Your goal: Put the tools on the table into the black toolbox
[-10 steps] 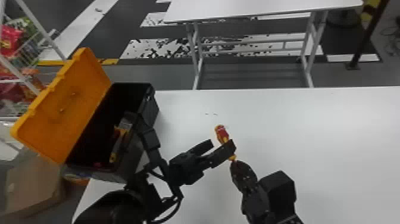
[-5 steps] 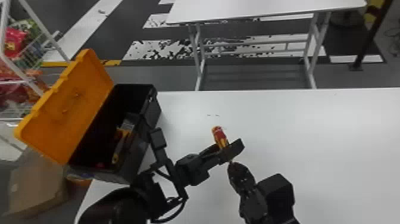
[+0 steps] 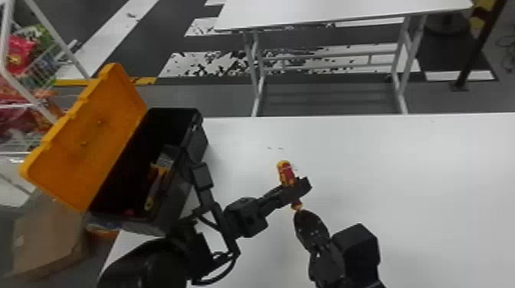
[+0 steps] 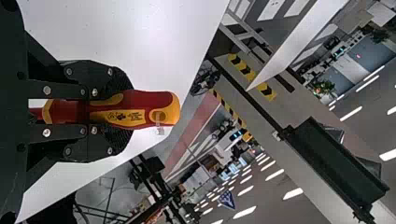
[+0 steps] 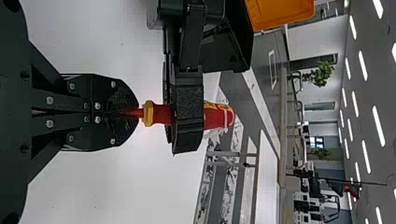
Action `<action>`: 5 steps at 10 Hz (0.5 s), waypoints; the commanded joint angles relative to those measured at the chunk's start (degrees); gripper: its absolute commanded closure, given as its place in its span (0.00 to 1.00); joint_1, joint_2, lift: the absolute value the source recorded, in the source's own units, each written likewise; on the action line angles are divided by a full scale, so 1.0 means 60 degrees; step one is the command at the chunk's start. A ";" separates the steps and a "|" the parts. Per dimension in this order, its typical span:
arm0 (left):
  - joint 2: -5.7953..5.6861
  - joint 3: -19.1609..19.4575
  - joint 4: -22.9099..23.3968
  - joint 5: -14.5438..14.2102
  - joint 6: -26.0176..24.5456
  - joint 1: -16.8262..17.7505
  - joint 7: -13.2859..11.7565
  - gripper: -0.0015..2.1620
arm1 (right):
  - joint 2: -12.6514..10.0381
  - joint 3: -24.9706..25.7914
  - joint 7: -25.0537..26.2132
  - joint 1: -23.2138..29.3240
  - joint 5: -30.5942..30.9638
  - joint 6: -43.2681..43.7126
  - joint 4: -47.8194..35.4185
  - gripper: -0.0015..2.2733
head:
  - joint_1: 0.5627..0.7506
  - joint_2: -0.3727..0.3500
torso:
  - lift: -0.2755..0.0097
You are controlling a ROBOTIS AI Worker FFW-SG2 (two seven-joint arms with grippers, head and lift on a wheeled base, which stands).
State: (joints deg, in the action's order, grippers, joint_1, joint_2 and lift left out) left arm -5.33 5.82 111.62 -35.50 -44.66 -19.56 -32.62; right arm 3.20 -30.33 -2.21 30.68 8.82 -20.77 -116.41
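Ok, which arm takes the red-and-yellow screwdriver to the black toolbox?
Probably left: the left gripper holds the screwdriver by its handle, the right gripper by its shaft; the toolbox stands left.

Lighting: bright, diffuse, indoor. Sources: rows of long white ceiling lamps (image 5: 365,156), glaring against grey ceiling (image 5: 378,88) in both wrist views. White flat tabletop (image 3: 383,172): broad pale surface, near-even brightness in head view. Shadow: soft-edged, grey, on tabletop just beside black rectangular plastic toolbox (image 3: 172,122). Toolbox interior: deep black, detail partly lost. Hinged orange plastic lid (image 3: 84,153): moderately lit, rim brighter. Small round metal screws (image 4: 46,90): pale glints.
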 commanded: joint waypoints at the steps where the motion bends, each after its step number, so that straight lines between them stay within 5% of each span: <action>1: 0.0009 0.0012 0.0015 0.0013 -0.0138 0.0008 0.0031 0.99 | -0.0005 0.0001 0.0003 -0.0001 -0.0020 0.0010 0.0007 0.45 | 0.70 0.84 | 0.70; 2: -0.0006 0.0041 0.0030 0.0013 -0.0343 0.0008 0.0061 0.99 | -0.0005 0.0030 0.0032 -0.0001 -0.0035 -0.0077 0.0007 0.04 | 0.70 0.84 | 0.70; 5: -0.0035 0.0905 0.0220 -0.0485 -0.0431 0.0067 -0.0042 0.99 | 0.0009 0.0426 0.0208 0.0336 -0.0254 0.0391 -0.0008 0.03 | 0.70 0.84 | 0.70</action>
State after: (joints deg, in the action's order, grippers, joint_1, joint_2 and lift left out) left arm -5.47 9.94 112.65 -37.52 -47.00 -19.20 -32.86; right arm 3.19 -28.35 -0.94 32.18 7.51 -19.26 -116.43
